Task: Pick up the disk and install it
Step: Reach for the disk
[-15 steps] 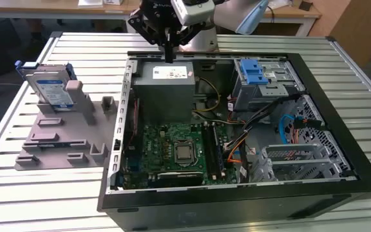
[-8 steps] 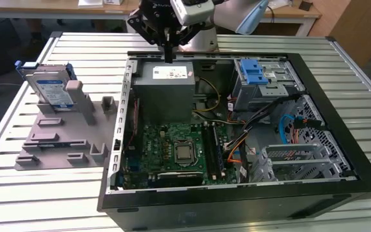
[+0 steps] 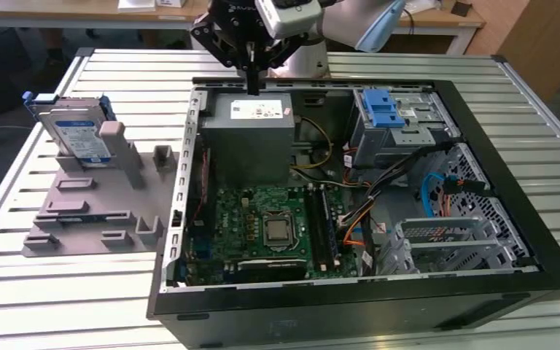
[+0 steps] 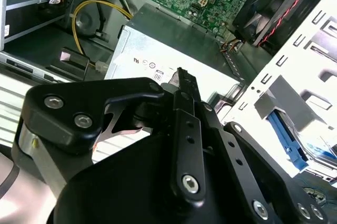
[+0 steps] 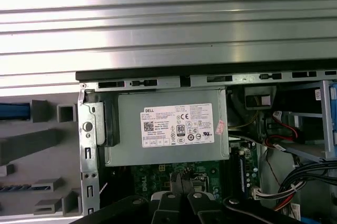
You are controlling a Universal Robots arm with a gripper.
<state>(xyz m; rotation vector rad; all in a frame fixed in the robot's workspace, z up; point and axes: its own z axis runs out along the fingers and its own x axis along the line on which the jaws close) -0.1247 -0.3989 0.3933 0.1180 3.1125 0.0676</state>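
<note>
The disk [image 3: 74,135], silver with a blue-and-white label and a blue frame, stands on edge in the grey holder plate [image 3: 85,219] at the exterior view's left, outside the computer case. Its blue edge also shows in the first wrist view [image 5: 13,111] and in the second wrist view [image 4: 287,139]. My gripper [image 3: 253,82] hangs above the case's far rim, over the grey power supply [image 3: 251,138], well apart from the disk. Its black fingers are shut together with nothing between them, as both wrist views show [image 4: 184,79] [image 5: 181,181].
The open black computer case [image 3: 513,219] lies on a slatted metal table [image 3: 85,306]. Inside are a green motherboard [image 3: 270,226], cables, and a metal drive bay with a bright blue latch [image 3: 385,113] at the far right. Desks stand behind the table.
</note>
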